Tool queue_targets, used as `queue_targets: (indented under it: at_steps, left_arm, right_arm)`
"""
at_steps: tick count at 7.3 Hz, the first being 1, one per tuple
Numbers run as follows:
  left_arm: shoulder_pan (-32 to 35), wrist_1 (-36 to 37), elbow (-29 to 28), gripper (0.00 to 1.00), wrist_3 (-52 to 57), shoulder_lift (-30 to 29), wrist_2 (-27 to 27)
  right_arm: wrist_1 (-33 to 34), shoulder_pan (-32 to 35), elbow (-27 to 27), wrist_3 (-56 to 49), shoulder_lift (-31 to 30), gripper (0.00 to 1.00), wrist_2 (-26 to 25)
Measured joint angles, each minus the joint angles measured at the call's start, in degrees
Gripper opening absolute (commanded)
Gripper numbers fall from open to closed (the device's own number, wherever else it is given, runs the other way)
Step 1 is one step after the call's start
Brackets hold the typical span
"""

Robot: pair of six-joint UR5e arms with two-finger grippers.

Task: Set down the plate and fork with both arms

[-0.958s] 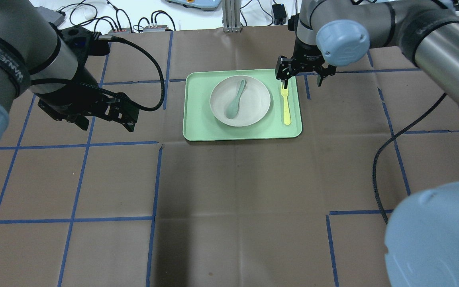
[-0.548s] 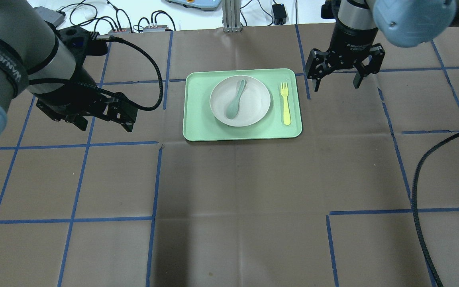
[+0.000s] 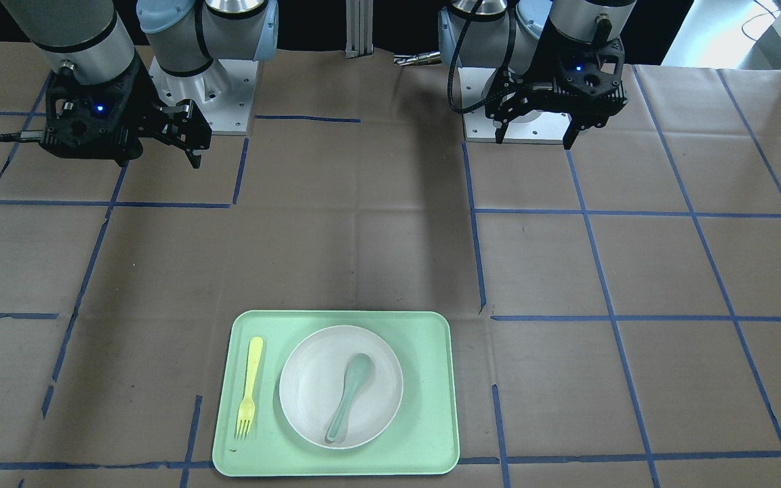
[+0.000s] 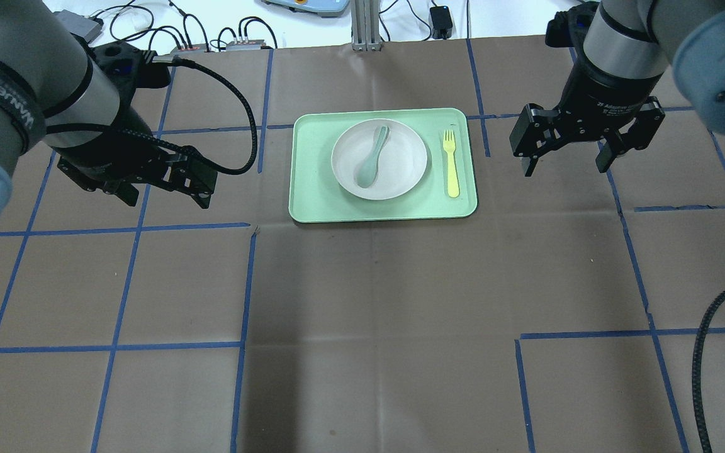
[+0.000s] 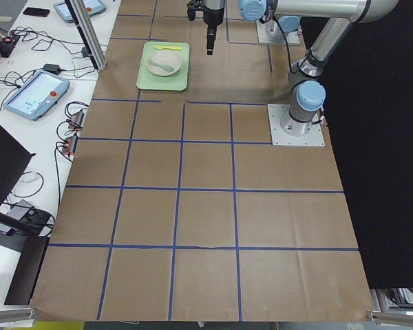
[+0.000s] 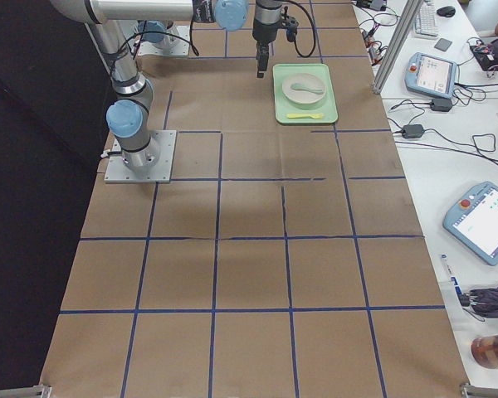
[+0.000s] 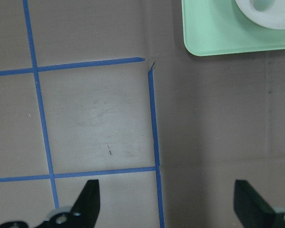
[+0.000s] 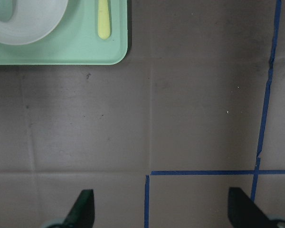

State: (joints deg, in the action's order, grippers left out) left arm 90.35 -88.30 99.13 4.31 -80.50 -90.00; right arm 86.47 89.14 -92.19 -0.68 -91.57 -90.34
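The off-white plate [image 4: 403, 157] sits on a mint-green tray [image 4: 312, 201] at the table's far middle. The pale-yellow fork [image 4: 450, 165] lies on the tray right of the plate, tines pointing away from me. My right gripper [image 4: 565, 170] is open and empty above bare table, right of the tray. My left gripper [image 4: 167, 201] is open and empty above the table, left of the tray. The right wrist view shows the gripper [image 8: 160, 204], the tray's corner [image 8: 61, 52], the fork's handle [image 8: 103, 19] and the plate's edge [image 8: 33, 23]. The left wrist view shows the gripper [image 7: 165, 199] and the tray's other corner [image 7: 218, 38].
A grey-green spoon [image 4: 372, 160] lies in the plate. The brown table cover carries a grid of blue tape lines. An aluminium post [image 4: 362, 25], cables and small boxes stand at the far edge. The right arm's black cable [image 4: 708, 340] hangs at the near right.
My right gripper has moved from over the fork's tines off to the right and nearer to me, open and empty. The fork stays on the tray. The left arm has not moved.
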Motion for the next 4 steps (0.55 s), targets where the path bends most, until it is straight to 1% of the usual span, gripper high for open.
queue_targets:
  at_steps: [2,4]
  left_arm:
    - [0.0,0.1,0.0,0.99,0.0,0.0,0.0]
    - [0.0,0.0,0.0,0.99,0.0,0.0,0.0]
  right_arm:
    - [-0.1,-0.8,0.1,1.2,-0.1,1.00,0.6]
    - [-0.4,-0.8,0.2,1.8,0.7,1.00,2.6]
